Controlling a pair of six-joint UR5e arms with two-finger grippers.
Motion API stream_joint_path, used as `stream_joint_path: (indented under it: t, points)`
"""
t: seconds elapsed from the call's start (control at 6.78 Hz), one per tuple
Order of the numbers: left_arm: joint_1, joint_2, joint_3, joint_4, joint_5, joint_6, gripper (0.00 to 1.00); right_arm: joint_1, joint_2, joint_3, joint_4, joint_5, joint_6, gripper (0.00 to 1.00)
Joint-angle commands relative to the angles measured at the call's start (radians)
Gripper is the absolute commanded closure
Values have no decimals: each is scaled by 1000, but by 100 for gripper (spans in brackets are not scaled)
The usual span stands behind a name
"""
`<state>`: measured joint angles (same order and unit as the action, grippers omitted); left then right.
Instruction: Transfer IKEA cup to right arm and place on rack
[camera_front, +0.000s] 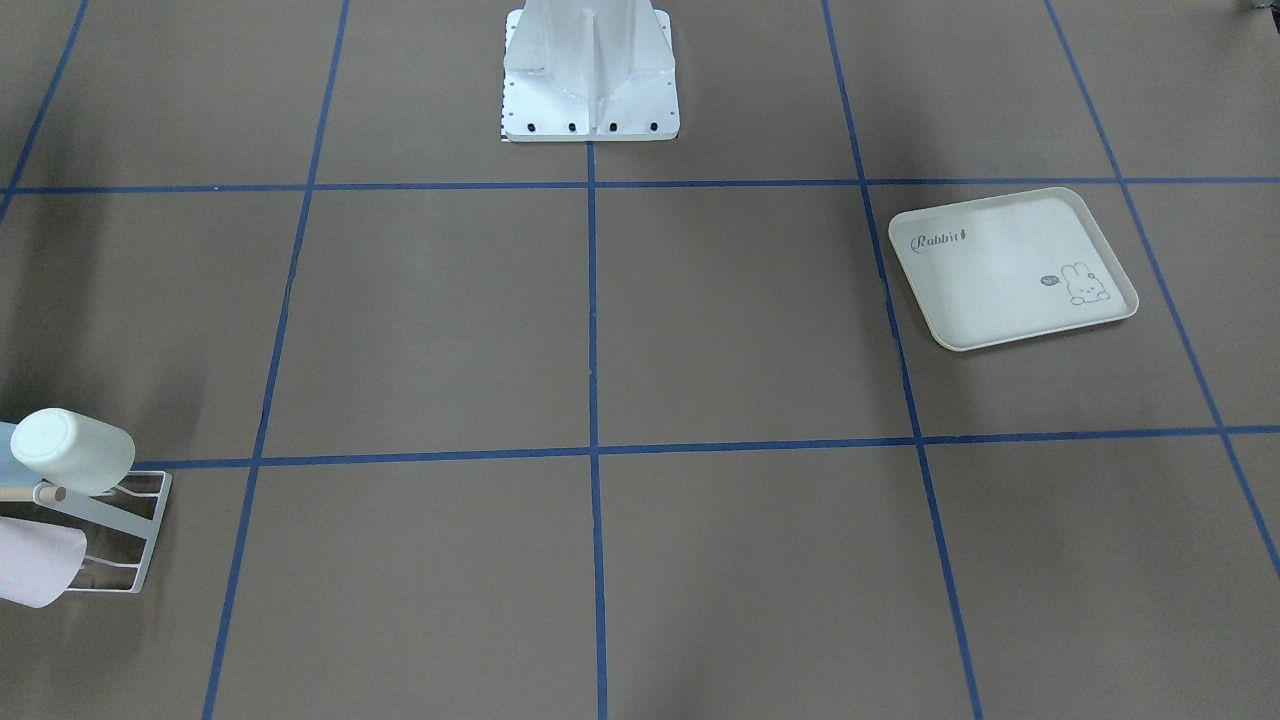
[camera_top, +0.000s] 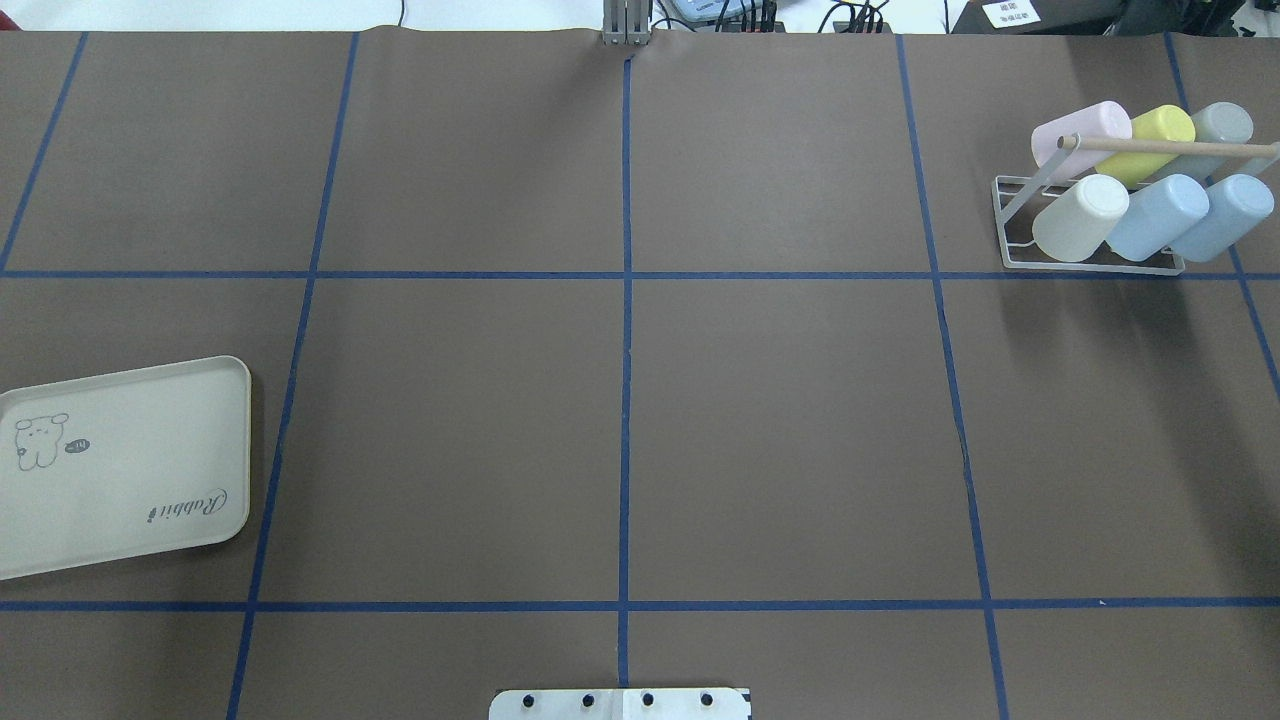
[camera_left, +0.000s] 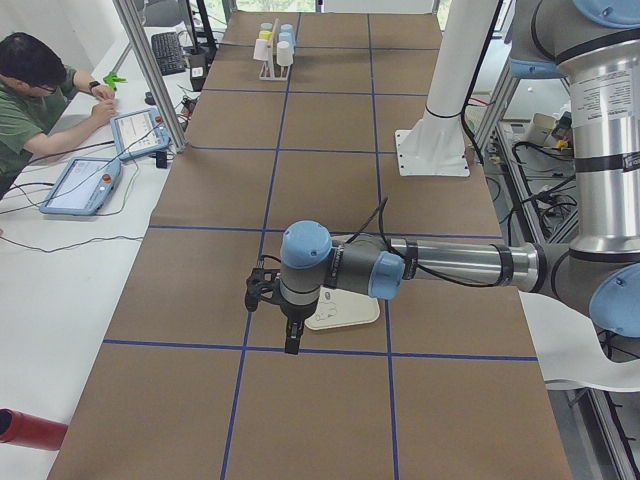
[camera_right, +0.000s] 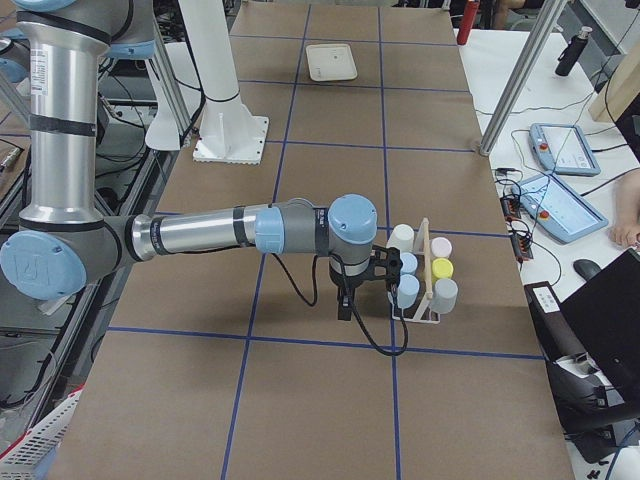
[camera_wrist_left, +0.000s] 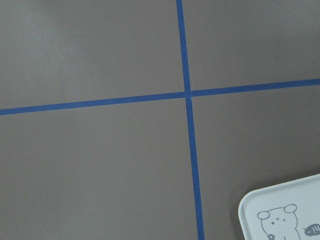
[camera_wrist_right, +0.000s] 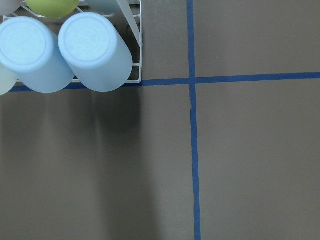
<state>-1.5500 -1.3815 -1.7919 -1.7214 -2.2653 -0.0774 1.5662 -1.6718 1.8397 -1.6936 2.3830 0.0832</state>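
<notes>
The white wire rack (camera_top: 1090, 262) with a wooden dowel (camera_top: 1170, 147) stands at the far right of the table. It holds several upside-down cups: pink (camera_top: 1085, 125), yellow, grey, cream (camera_top: 1080, 215) and two pale blue (camera_wrist_right: 95, 50). In the exterior right view my right gripper (camera_right: 343, 308) hangs just beside the rack (camera_right: 425, 275); I cannot tell if it is open or shut. In the exterior left view my left gripper (camera_left: 291, 343) hangs by the cream rabbit tray (camera_left: 345, 312); I cannot tell its state. Neither wrist view shows fingers.
The cream rabbit tray (camera_top: 120, 465) lies bare at the near left. The robot's white base (camera_front: 590, 80) stands at the table's edge. Blue tape lines grid the brown table. An operator (camera_left: 30, 90) sits at the side bench with tablets.
</notes>
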Motion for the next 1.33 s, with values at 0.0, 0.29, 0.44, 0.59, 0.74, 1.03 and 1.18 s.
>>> stream_joint_path:
  t: [0.0,0.29,0.44,0.59,0.74,1.03,1.18]
  points:
    - [1,12,-4,0,14,-2,0,0,-2,0,-1,4,1,0]
    - [2,1,-3,2,10,-5,0,0,-16,-4,-1,7,6,0]
    - [2,-2,-3,0,7,-5,0,0,-16,-40,2,4,1,0]
    - [2,-1,-3,0,7,-5,0,0,-17,-62,26,2,-20,0]
    - [2,-1,-3,0,7,-5,0,0,-32,-75,90,4,-31,0]
    - [2,-1,-4,-1,7,-5,0,0,-42,-74,121,2,-22,0]
    - [2,-2,-4,0,6,-5,0,0,-39,-73,121,4,-20,0]
